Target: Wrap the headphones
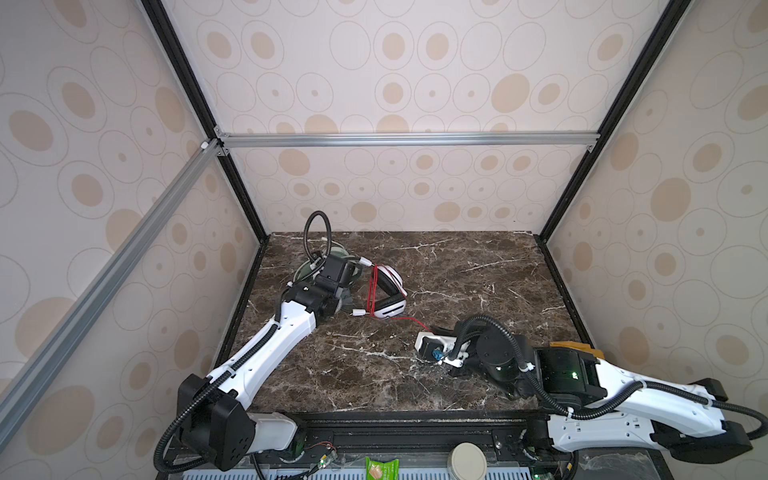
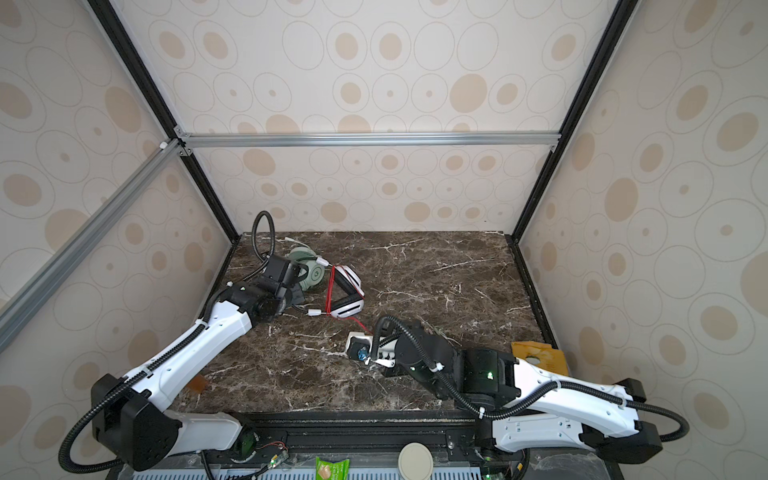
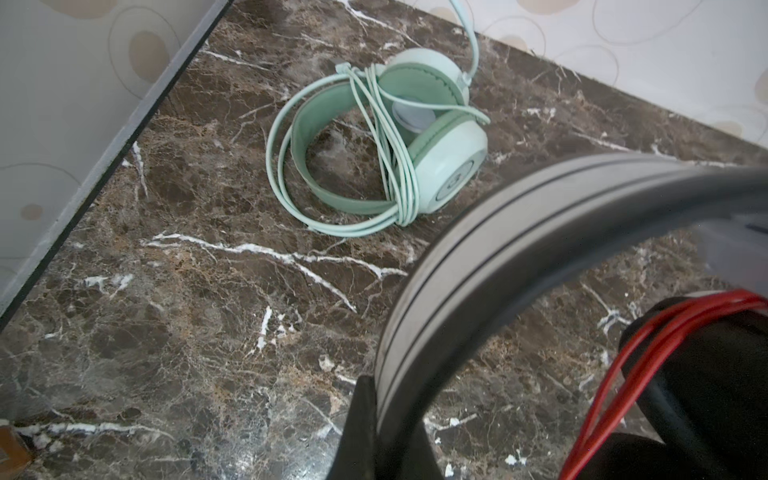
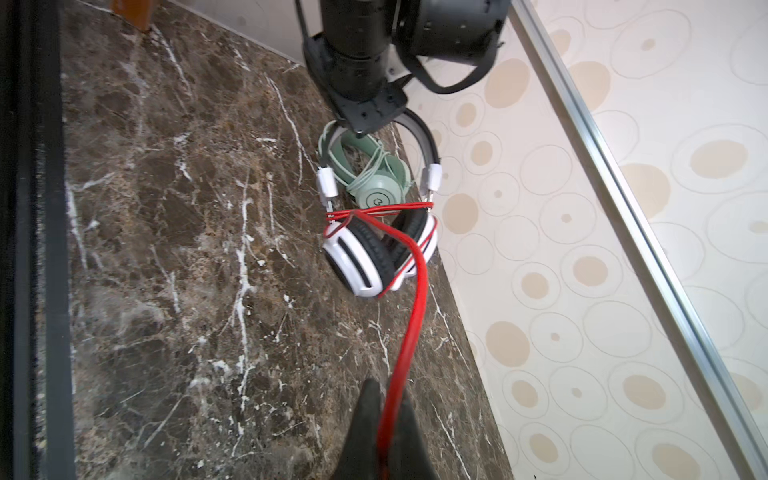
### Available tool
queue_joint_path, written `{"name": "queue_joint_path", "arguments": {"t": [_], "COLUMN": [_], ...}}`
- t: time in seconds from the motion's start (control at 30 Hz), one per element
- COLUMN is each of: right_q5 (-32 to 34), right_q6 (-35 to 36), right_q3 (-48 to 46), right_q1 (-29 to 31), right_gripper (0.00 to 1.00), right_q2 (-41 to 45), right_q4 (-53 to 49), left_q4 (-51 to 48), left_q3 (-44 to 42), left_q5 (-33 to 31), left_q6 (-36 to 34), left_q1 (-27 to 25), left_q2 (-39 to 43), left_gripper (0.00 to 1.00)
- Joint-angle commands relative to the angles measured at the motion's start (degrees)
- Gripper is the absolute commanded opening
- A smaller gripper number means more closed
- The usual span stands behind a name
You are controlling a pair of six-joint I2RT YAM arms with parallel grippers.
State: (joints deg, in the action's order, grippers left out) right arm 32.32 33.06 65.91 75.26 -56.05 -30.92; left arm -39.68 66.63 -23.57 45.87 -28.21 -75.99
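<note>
your right gripper (image 4: 386,401) pinches the red cable (image 4: 417,299) shut, holding it out from the white headset (image 4: 361,257). your left gripper (image 3: 386,424), closed on that headset's headband (image 3: 498,216), likely anchors it for winding. the mint-green headset (image 3: 451,166), already wrapped, lies just behind it.

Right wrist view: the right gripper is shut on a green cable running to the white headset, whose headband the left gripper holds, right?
Wrong colour: in the right wrist view the right gripper is shut on a red cable running to the white headset, whose headband the left gripper holds.
</note>
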Motion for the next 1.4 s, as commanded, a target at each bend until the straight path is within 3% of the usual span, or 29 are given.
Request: {"name": "queue_joint_path", "arguments": {"t": [0.0,0.37,0.57,0.87,1.1,1.37], "right_q5": [-3.1,-15.8,-29.1,-39.7,-44.2,-57.1], "right_q6": [1.4,-6.7,-12.2,-15.2,-18.0,-23.5], "right_q3": [2.3,3.6,5.6,8.4,5.4,1.9], "right_q1": [-4.0,-28.1,-42.0,-50.3,-52.9,-55.2], "right_gripper": [0.0,0.0,0.0,0.0,0.0,0.0], "right_q2": [-0.6,-6.4,-12.6,-25.5,-30.5,-34.5], "right_q4": [-1.1,0.8,4.3,7.2,11.9,18.8], "left_q4": [1.5,8.8,14.7,20.5,21.7,21.4], "left_q3": [0.0,-11.6,-15.4,-18.1,-17.5,-14.7], "left_q5": [-5.6,-4.4,1.6,4.6,7.6,9.7], "left_q6": [3.9,1.6,-1.0,-2.1,-2.4,-2.4], "left_q1": [-4.3,-15.6,-19.1,-22.4,-22.4,-22.4], "left_q2": [2.0,8.2,9.8,14.1,17.4,20.8], "left_gripper": [0.0,0.0,0.0,0.0,0.0,0.0]}}
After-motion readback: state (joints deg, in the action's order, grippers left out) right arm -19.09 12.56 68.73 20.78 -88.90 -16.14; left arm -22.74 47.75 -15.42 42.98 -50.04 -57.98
